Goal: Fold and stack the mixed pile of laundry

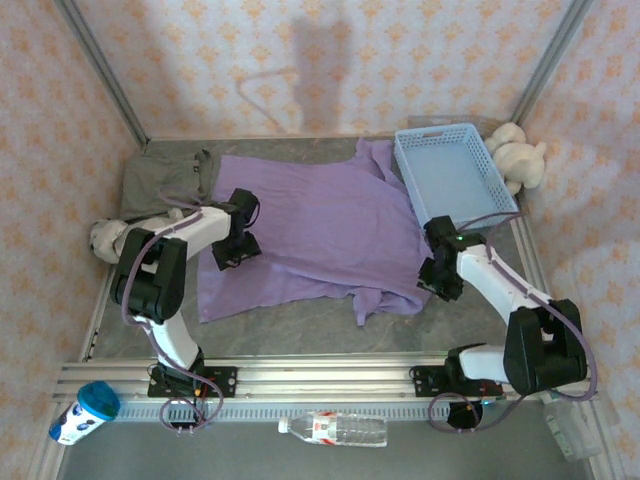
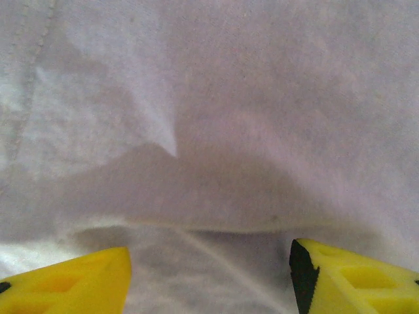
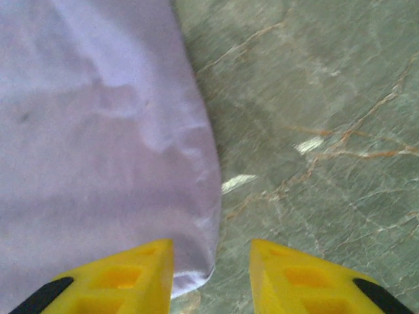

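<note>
Creased lavender T-shirt [image 2: 216, 98], seam at upper left, left gripper [image 2: 209, 275] jaws apart over it

We saw a lavender T-shirt [image 1: 310, 235], a grey-olive garment [image 1: 165, 180] far left, a light blue basket [image 1: 450, 178] far right, beige toys [image 1: 518, 155], a grey-green table [image 3: 314, 98] with rusty veins, and pink walls [image 1: 300, 60] patterned orange.

Top view bright, even, fairly sharp. Big soft shadows on back wall [image 1: 320, 70], light apparently from front and above. Left wrist view out of focus. T-shirt [image 2: 262, 98] washed pale there, grey shadow band across middle. Right wrist view mildly blurred. White glare spots on table [image 3: 340, 78]. Bottom edge fuzzy.
</note>
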`<state>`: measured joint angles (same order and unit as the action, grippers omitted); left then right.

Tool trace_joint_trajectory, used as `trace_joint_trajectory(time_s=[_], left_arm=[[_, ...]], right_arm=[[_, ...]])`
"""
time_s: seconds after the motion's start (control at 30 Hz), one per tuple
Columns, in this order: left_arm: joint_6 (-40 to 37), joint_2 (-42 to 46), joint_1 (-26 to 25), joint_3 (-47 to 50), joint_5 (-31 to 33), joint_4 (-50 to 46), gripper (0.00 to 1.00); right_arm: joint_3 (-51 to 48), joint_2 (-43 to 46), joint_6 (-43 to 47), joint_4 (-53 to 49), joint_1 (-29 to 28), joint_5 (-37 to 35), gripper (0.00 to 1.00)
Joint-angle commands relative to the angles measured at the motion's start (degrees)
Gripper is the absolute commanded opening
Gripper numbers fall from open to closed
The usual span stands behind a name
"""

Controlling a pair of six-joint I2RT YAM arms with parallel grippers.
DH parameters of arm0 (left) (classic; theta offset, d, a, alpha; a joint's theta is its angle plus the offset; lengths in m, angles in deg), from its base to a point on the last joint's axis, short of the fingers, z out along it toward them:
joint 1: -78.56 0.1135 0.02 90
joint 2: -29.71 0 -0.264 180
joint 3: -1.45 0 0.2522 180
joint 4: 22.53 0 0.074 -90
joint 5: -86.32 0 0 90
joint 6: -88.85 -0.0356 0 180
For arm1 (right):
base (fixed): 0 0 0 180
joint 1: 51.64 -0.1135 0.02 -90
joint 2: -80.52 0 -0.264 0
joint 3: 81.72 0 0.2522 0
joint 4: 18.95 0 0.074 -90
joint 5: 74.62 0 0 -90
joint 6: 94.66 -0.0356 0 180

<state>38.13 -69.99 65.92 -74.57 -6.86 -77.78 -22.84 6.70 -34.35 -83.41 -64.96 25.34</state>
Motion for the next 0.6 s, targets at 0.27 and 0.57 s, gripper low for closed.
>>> trace_joint_trajectory(time_s=[0.27,0.57], left_arm=[[-1.92,13.36,-1.34,2.28,0.25,-4.56,0.68],[0.78,6.71,-1.15,8.49,1.60,2.37,0.68]], right_arm=[[7.50,-7.60,-3.86,3.46,-27.65,2.93,0.38],[9.71,-17.37,-4.47,6.15,-36.42,1.46,0.44]])
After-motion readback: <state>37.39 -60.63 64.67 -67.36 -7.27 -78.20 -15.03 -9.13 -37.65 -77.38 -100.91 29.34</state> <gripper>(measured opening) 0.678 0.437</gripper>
